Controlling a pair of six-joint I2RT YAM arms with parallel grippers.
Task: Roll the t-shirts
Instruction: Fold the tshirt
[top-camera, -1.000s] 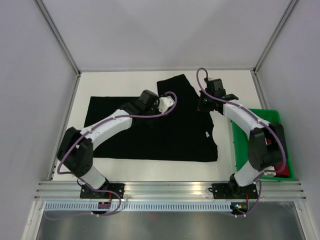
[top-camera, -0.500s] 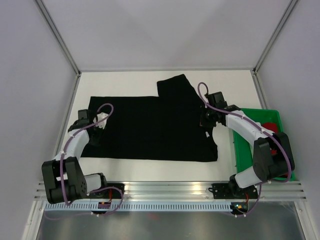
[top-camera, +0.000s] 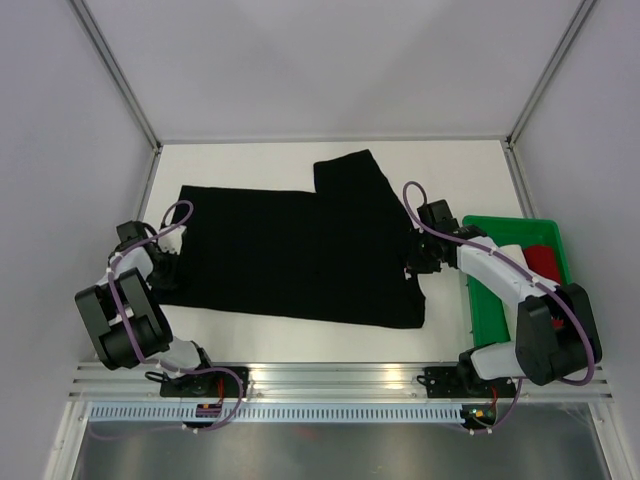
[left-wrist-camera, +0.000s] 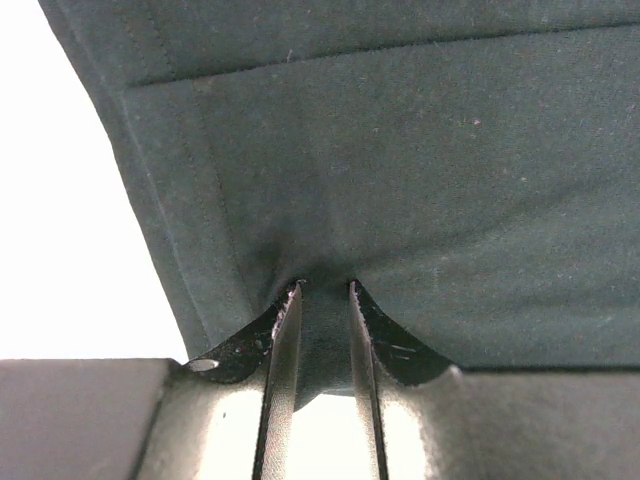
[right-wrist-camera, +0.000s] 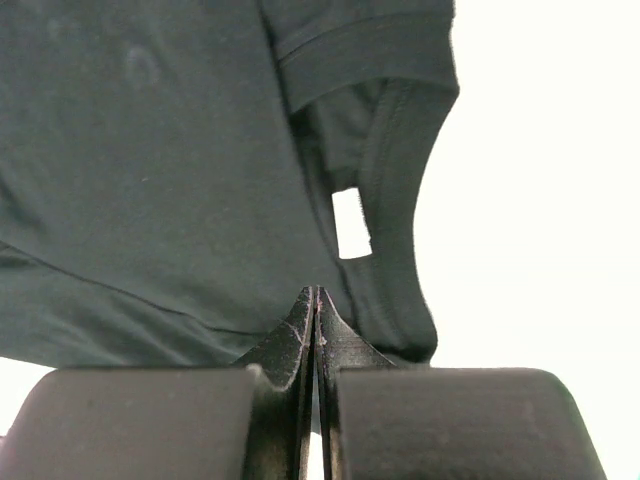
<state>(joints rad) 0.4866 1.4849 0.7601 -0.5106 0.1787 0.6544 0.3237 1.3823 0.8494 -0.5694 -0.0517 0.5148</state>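
Top external view: a black t-shirt (top-camera: 300, 250) lies spread flat across the middle of the white desk (top-camera: 250, 160), one sleeve reaching toward the upper centre of the frame. The left gripper (top-camera: 163, 266) sits at the shirt's left edge, middle left of the frame; the right gripper (top-camera: 422, 258) sits at the shirt's right edge near the collar. A green bin (top-camera: 478, 300) at the right of the frame holds a white roll (top-camera: 510, 254) and a red roll (top-camera: 545, 262). Left wrist view: the fingers (left-wrist-camera: 283, 345) stand narrowly apart with a pinch of black cloth between them, the hem running up the left of the frame. Right wrist view: the fingers (right-wrist-camera: 300, 335) are pressed fully together at the shirt's edge; whether cloth is caught between them cannot be told. A small white neck label (right-wrist-camera: 351, 223) shows just above, inside the collar.
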